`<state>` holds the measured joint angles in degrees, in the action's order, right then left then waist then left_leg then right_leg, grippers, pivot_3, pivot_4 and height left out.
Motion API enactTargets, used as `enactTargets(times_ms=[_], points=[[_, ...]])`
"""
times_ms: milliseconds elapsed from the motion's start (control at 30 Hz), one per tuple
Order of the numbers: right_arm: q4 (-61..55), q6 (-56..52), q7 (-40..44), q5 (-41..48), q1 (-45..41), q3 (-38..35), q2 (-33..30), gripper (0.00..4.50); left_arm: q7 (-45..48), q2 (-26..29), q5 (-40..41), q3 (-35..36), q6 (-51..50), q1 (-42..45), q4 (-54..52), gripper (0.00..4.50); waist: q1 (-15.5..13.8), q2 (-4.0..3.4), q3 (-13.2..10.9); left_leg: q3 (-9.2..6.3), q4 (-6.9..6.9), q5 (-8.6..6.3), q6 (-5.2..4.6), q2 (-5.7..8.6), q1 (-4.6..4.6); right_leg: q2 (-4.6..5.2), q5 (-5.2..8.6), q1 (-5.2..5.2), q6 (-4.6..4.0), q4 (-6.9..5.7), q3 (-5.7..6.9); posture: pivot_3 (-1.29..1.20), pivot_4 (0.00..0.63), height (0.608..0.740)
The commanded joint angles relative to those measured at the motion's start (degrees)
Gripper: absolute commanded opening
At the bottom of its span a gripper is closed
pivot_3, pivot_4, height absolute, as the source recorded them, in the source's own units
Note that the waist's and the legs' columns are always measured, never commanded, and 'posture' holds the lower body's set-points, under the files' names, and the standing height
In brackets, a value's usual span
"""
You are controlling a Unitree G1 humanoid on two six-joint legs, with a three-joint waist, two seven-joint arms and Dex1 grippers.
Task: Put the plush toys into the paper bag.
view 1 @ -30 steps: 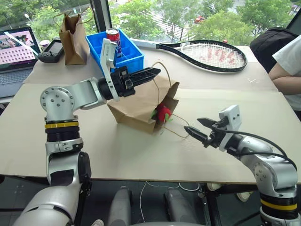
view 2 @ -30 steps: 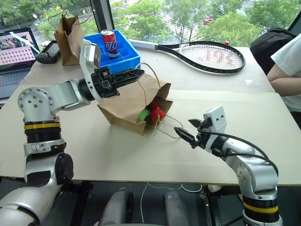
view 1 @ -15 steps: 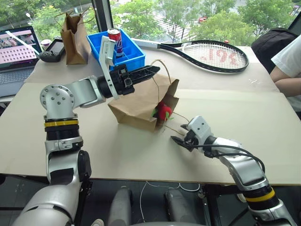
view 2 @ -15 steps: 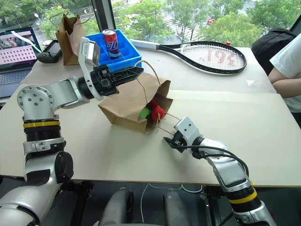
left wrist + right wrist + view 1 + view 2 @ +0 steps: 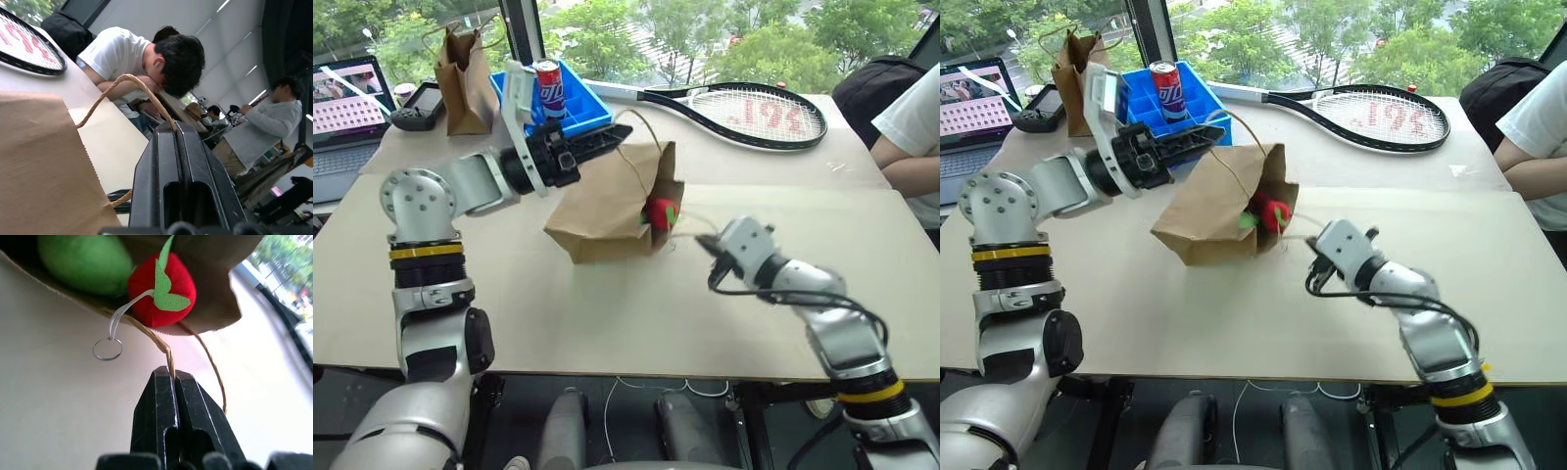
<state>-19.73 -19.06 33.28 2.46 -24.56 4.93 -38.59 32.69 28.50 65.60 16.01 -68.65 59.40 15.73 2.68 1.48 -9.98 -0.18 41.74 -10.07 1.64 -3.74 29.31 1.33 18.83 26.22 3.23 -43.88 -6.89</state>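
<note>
The wide brown paper bag [image 5: 602, 201] lies tilted on the table with its mouth raised toward the right. Just inside the mouth sit the plush toys: a round red fruit with green leaves, and a green blob [image 5: 83, 259] deeper in. A loose key ring [image 5: 107, 348] hangs from the red fruit on a ribbon. My left gripper [image 5: 623, 131] is above the bag, shut on the upper cord handle [image 5: 124, 81]. My right gripper [image 5: 704, 245] is just right of the mouth, shut on the lower cord handle [image 5: 156, 340].
A blue bin [image 5: 578, 113] holding a soda can [image 5: 548, 76] stands behind the bag. A narrower crumpled paper bag [image 5: 465, 83] and a laptop [image 5: 347, 108] are at the far left, a tennis racket [image 5: 754, 113] at the back. A person's arm [image 5: 906, 162] rests on the right edge.
My right gripper swung in to the lower handle and shut on it. My left gripper stayed shut on the upper handle and barely moved. The bag's mouth has tipped upward.
</note>
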Motion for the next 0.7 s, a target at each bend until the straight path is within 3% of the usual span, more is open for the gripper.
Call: enactTargets(times_ms=[33, 233, 467, 700], points=[[-5.7, -1.0, 2.8, 0.9, -7.5, -2.7, -2.6, 0.02, 5.8, 2.7, -4.4, -0.6, 4.1, 3.4, 3.0, 0.0, -0.1, 0.0, 0.0, -0.01, -0.01, 0.0, 0.0, -0.01, 0.0, 0.0, 0.01, -0.02, -0.01, 0.01, 0.03, 0.0, 0.15, 0.665], [-9.7, -4.8, 9.2, 2.5, -13.0, -0.5, -5.6, 0.02, 9.1, 2.3, -8.0, -1.4, 5.7, 2.4, 3.8, 0.0, -0.8, 0.02, 0.0, 0.0, -0.04, -0.01, 0.0, 0.01, 0.15, 0.06, -0.11, 0.02, -0.23, 0.13, 0.1, 0.0, 0.15, 0.665], [-11.5, -7.4, 11.1, 1.1, -13.3, -0.2, -7.9, 0.02, 8.4, 0.6, -9.8, -0.5, 6.5, 1.2, 2.6, 0.0, -0.8, 0.02, 0.0, -0.01, -0.02, 0.0, 0.0, 0.01, 0.15, 0.07, -0.12, 0.03, -0.26, 0.09, 0.1, 0.0, 0.15, 0.665], [-14.7, -14.4, 14.7, 5.3, -12.4, -0.6, -9.7, 0.02, 7.8, -0.9, -10.3, -0.3, 6.5, 1.5, 2.2, 0.0, -0.6, 0.03, 0.0, -0.01, -0.03, 0.0, 0.0, 0.0, 0.12, 0.07, -0.12, 0.01, -0.26, 0.08, 0.1, 0.0, 0.15, 0.665]])
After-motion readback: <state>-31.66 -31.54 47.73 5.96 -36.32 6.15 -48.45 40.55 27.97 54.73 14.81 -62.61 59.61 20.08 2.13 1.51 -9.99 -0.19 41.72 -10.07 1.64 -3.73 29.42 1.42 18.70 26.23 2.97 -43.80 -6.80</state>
